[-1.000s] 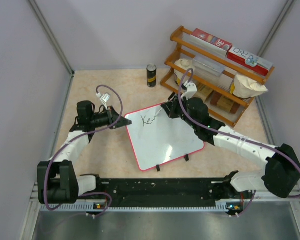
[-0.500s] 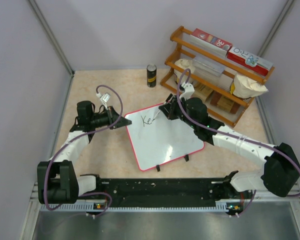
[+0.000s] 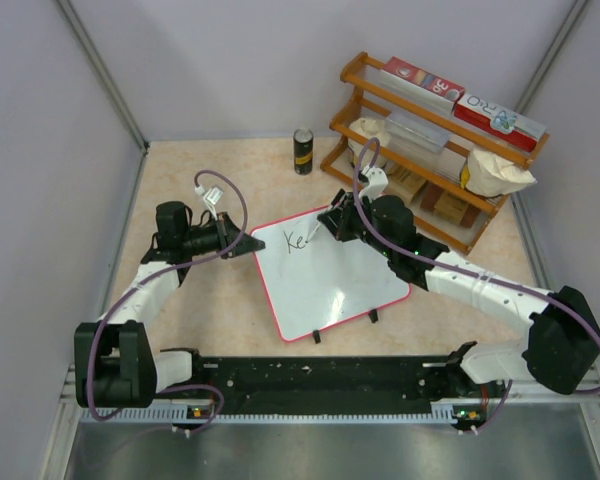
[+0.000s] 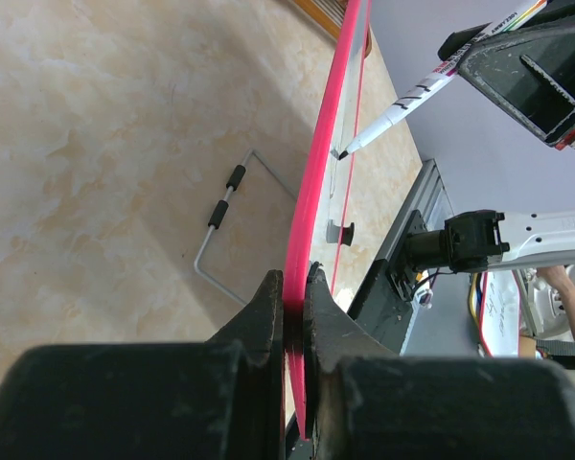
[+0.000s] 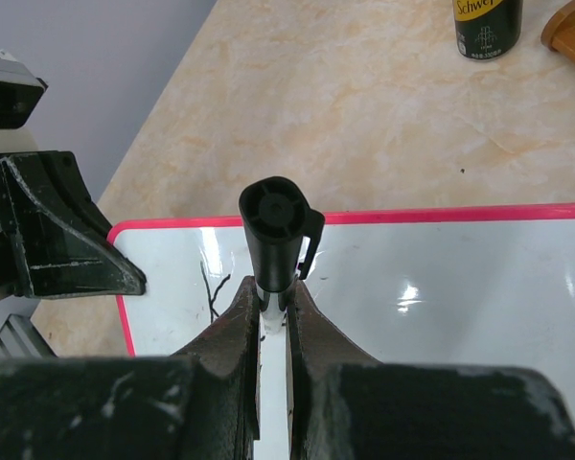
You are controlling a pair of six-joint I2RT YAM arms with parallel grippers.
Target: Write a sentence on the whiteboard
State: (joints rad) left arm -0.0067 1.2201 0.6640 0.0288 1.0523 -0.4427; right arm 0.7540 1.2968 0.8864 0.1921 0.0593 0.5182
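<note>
Robot lab booth: plain grey partition walls.

On the glossy white whiteboard with a red-pink rim, thin black handwritten lettering reads "Ke". The small black drink can shows dark letters on a yellow band, beginning "Schwe". Print on the red-and-white boxes atop the wooden rack and along the white marker is too small to read.
</note>
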